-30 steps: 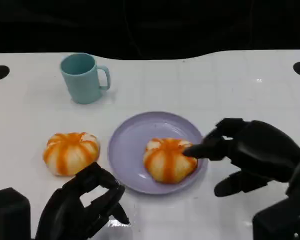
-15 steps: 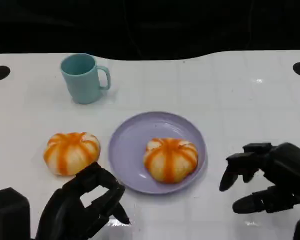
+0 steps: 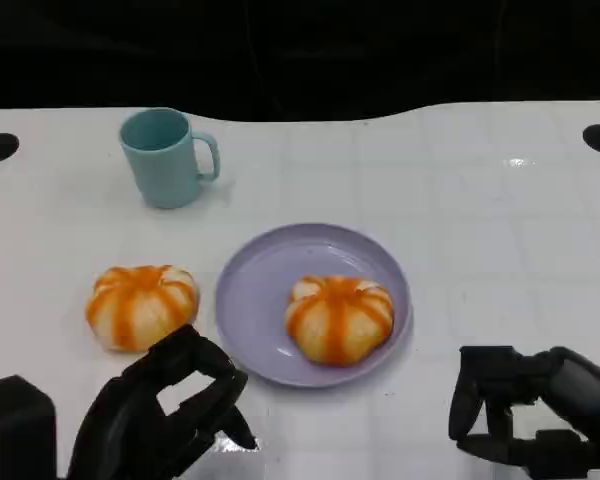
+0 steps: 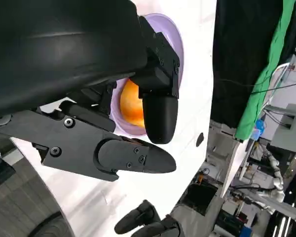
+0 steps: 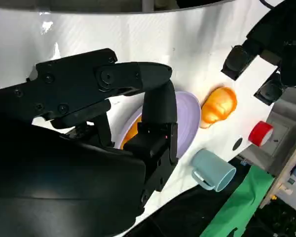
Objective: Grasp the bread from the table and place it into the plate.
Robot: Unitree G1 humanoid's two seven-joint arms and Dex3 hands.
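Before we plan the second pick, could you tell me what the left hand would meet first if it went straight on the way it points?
Probably the plate's near rim; the left hand points towards it, though depth is unclear.

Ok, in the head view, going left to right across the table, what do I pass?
Bread on the table → teal mug → purple plate → bread on the plate → right hand.
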